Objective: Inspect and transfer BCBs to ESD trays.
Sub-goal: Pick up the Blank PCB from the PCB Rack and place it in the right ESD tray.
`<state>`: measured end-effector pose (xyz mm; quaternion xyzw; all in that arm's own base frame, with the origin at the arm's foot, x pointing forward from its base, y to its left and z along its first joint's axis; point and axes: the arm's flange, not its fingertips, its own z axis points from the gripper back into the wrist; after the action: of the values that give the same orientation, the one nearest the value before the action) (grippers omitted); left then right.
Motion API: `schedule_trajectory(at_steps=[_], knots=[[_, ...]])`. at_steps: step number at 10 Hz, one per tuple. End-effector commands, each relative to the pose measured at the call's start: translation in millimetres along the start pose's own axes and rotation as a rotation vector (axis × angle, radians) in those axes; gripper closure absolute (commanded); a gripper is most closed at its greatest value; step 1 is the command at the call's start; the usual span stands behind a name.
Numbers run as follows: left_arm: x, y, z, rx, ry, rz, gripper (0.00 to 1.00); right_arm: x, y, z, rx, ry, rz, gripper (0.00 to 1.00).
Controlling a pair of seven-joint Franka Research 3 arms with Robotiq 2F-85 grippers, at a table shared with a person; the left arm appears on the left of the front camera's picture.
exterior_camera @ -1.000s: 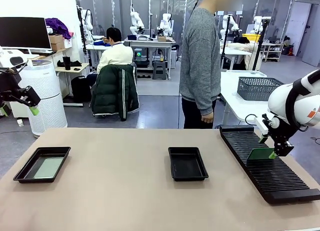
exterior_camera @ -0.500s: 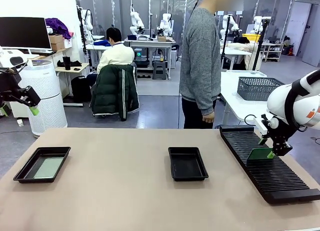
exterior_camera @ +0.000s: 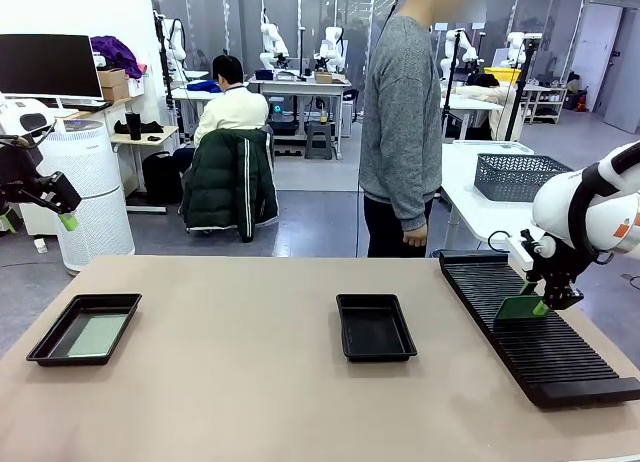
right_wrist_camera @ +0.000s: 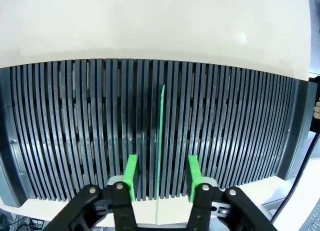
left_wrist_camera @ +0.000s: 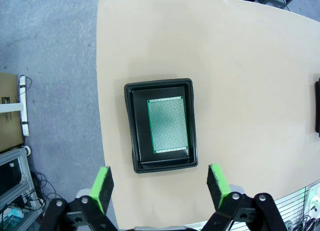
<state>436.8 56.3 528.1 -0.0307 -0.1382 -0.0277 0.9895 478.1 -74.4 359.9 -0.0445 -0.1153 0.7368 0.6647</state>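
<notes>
Trays sit at two spots on the tan worktop [exterior_camera: 240,402]: the left tray [exterior_camera: 70,362] by the left edge and the middle tray [exterior_camera: 376,330] about at the centre, both black and shallow with raised rims. The left tray holds a flat BCB [exterior_camera: 97,335] lying face up on its floor. The middle tray's black floor lies open to view. A long black ribbed rack [exterior_camera: 560,367] runs from far to near along the right side, and an upright BCB [exterior_camera: 515,309] stands on edge in one of its slots, in the far half. The right end effector [right_wrist_camera: 161,171] is down at that board: in the right wrist view the board's thin edge runs between the two green pads [right_wrist_camera: 131,172] with a narrow gap on each side, so the jaws are spread around it and not pinching it. The left end effector [left_wrist_camera: 160,172] hangs high over the left end of the worktop, looking down on the left tray, its jaws spread wide and holding nothing. A person [exterior_camera: 400,132] in a grey sweater stands at the far side, between the middle tray and the rack, one hand [exterior_camera: 413,240] hanging by the hip.
</notes>
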Motion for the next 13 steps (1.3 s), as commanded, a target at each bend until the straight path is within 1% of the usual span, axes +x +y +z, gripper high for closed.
schedule_trajectory(at_steps=[1,2,3,4,5,6,7,8,9,10,11,12,13], knots=[[-2.4,-0.7,-0.7,0.002,-0.004,0.001,0.00,1.3,0.6,-1.7,-0.007,0.055,-0.020,0.58],[-2.4,-0.7,-0.7,0.002,-0.004,0.001,0.00,2.2,0.3,0.1,-0.006,0.060,-0.019,0.58],[-2.4,-0.7,-0.7,0.002,-0.004,0.001,0.00,2.2,-0.2,1.7,-0.001,0.049,-0.013,0.66],[-2.4,-0.7,-0.7,0.002,-0.004,0.001,0.00,2.0,-0.5,2.8,0.001,0.049,-0.017,0.65],[-2.4,-0.7,-0.7,0.002,-0.004,0.001,0.00,1.7,-0.3,3.4,0.004,0.052,-0.017,0.74],[-2.4,-0.7,-0.7,0.002,-0.004,0.001,0.00,1.5,-0.5,4.5,0.003,0.045,-0.014,0.73],[-2.4,-0.7,-0.7,0.002,-0.004,0.001,0.00,1.6,-0.6,5.9,0.005,0.050,-0.017,0.81],[-2.4,-0.7,-0.7,0.002,-0.004,0.001,0.00,1.8,-1.0,7.2,0.008,0.052,-0.018,0.81],[-2.4,-0.7,-0.7,0.002,-0.004,0.001,0.00,1.8,-1.3,7.1,0.012,0.054,-0.018,0.89],[-2.4,-0.7,-0.7,0.002,-0.004,0.001,0.00,1.9,-1.9,6.4,0.016,0.055,-0.017,0.88],[-2.4,-0.7,-0.7,0.002,-0.004,0.001,0.00,1.4,-1.7,5.6,0.018,0.051,-0.015,0.97],[-2.4,-0.7,-0.7,0.002,-0.004,0.001,0.00,1.2,-1.5,5.9,0.019,0.053,-0.017,0.96],[-2.4,-0.7,-0.7,0.002,-0.004,0.001,0.00,1.6,-1.1,6.5,0.016,0.056,-0.016,1.00]])
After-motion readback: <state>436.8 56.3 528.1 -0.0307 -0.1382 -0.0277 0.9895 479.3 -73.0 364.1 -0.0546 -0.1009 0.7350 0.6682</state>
